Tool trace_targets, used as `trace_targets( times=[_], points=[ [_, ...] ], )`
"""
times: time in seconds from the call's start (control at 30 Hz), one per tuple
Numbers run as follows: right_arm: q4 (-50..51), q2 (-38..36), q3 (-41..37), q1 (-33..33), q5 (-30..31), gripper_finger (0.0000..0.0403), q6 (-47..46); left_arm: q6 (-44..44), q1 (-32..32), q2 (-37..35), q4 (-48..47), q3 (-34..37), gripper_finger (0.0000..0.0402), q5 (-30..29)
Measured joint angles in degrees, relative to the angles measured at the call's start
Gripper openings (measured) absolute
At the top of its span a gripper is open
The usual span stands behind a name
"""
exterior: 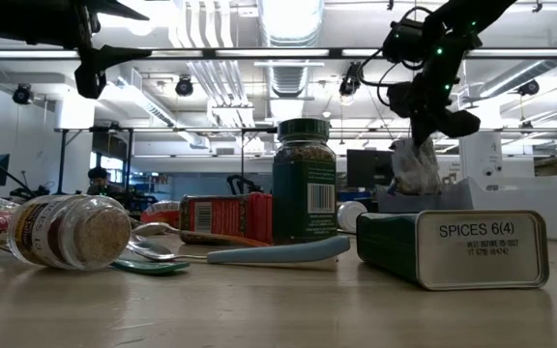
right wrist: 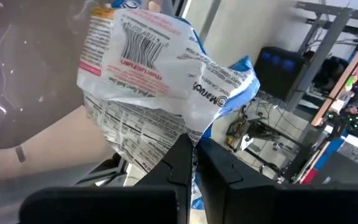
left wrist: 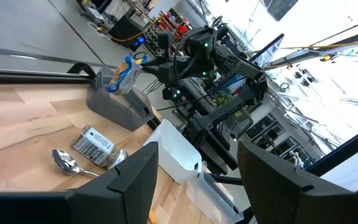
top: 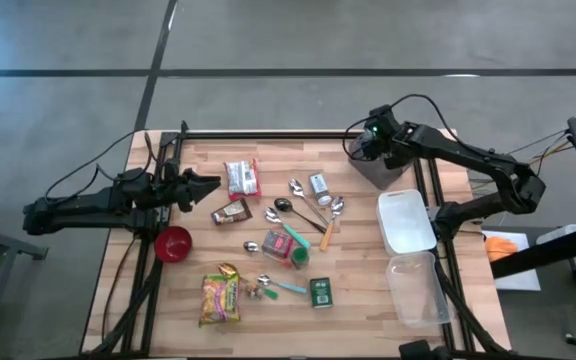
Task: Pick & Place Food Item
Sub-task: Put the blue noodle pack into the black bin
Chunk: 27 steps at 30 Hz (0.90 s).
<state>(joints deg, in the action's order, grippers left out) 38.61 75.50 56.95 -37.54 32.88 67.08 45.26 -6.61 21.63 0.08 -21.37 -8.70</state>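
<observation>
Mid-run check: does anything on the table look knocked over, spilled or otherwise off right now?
Nothing is spilled. The glass spice jar and the green spice tin lie on their sides among the scattered spoons, while the dark jar stands upright. The right gripper pinches a crumpled noodle packet by its edge over the grey bin.

Crinkled white noodle packet (right wrist: 160, 93) (ramen, apparently) hangs over grey bin (left wrist: 114, 106).

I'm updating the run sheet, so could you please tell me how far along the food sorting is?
In hand: the right gripper is shut on a noodle packet, holding it over the grey bin. Done: I cannot tell whether anything lies in the bin. Left: snack packets and jars lie on the table; the left gripper hovers open.
</observation>
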Motion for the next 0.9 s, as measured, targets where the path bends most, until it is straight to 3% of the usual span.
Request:
trace_targets(
  times=[0.27, 0.43, 0.9],
  points=[
    [-1.35, 2.58, -0.07, 0.04, -0.64, 0.0011, -0.55, -0.02, -0.02, -0.02, -0.04, 0.0, 0.022, -0.78],
    [-4.69, 4.54, -0.09, 0.17, -4.93, 0.0011, -0.42, -0.03, -0.02, -0.02, -0.04, 0.0, 0.022, -0.78],
    [-4.9, 9.46, -0.09, 0.13, -1.57, 0.0011, -2.42, 0.21, -0.01, -0.02, -0.03, -0.02, 0.022, -0.78]
  ],
)
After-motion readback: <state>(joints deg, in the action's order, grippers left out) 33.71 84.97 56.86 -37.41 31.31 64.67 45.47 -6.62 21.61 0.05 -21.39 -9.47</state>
